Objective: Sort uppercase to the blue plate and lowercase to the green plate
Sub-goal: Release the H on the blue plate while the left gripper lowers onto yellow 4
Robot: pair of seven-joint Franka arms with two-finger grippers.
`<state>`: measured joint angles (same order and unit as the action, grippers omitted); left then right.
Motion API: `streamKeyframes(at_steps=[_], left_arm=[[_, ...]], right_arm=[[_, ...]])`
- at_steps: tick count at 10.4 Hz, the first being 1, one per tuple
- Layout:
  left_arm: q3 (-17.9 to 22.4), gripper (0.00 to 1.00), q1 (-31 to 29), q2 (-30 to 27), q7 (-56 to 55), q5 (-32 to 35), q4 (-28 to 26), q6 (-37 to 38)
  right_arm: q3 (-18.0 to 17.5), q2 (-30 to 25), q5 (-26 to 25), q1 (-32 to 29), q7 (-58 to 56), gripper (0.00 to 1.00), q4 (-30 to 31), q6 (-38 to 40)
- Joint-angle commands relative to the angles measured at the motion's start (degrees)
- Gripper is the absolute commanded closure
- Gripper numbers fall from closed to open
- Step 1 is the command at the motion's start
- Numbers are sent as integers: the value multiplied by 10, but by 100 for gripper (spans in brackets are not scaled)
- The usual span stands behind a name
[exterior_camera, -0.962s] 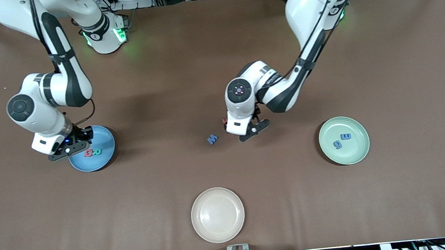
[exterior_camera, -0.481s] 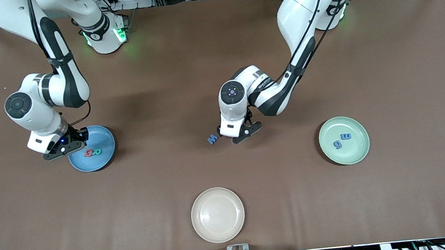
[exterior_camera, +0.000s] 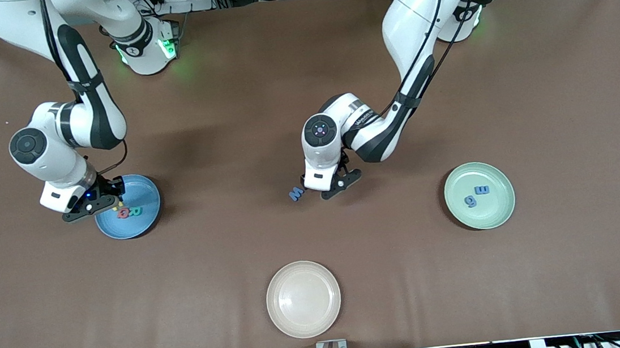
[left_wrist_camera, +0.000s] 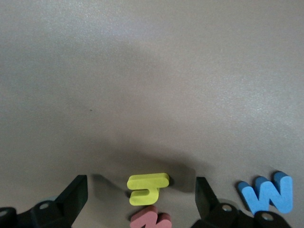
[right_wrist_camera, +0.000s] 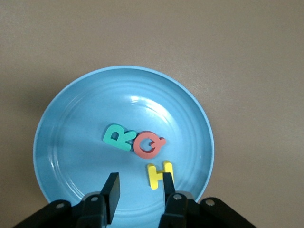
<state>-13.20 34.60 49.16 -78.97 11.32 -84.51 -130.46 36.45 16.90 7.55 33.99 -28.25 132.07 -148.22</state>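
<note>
The right gripper (right_wrist_camera: 139, 190) hangs low over the blue plate (right_wrist_camera: 61, 142), its fingers parted and holding nothing. The yellow H (right_wrist_camera: 159, 175) lies flat in the plate against one fingertip, just beside the red Q (right_wrist_camera: 148, 145) and green R (right_wrist_camera: 118, 137); its bars run along the fingers.

The left gripper (left_wrist_camera: 141, 187) is spread wide over the brown table (exterior_camera: 301, 84). The yellow h (left_wrist_camera: 148, 187) lies on its side between the fingers, with the red w (left_wrist_camera: 151, 219) touching it. The blue W (left_wrist_camera: 266, 192) lies just outside one finger.

The green plate (exterior_camera: 498, 210), toward the left arm's end, holds the blue g (exterior_camera: 470, 200) and blue m (exterior_camera: 482, 190). A cream plate (exterior_camera: 303, 299) sits nearest the camera.
</note>
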Motion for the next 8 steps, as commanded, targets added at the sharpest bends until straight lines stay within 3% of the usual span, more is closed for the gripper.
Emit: streamKeyframes(at_steps=[1, 4, 6, 7, 8], left_arm=[[5, 0, 8, 5, -22, 14, 11, 0], [5, 0, 9, 6, -24, 17, 8, 0], [5, 72, 6, 6, -24, 14, 8, 0], [5, 100, 4, 6, -23, 14, 8, 0], [5, 100, 3, 6, -24, 14, 8, 0]], right_arm=[[-2, -10, 2, -2, -4, 56, 12, -8], [-3, -10, 2, -1, 1, 56, 8, -4], [-5, -9, 18, 5, 12, 55, 6, -2], [-7, -9, 27, 5, 12, 54, 5, -1], [-8, -10, 28, 5, 13, 52, 3, -1]])
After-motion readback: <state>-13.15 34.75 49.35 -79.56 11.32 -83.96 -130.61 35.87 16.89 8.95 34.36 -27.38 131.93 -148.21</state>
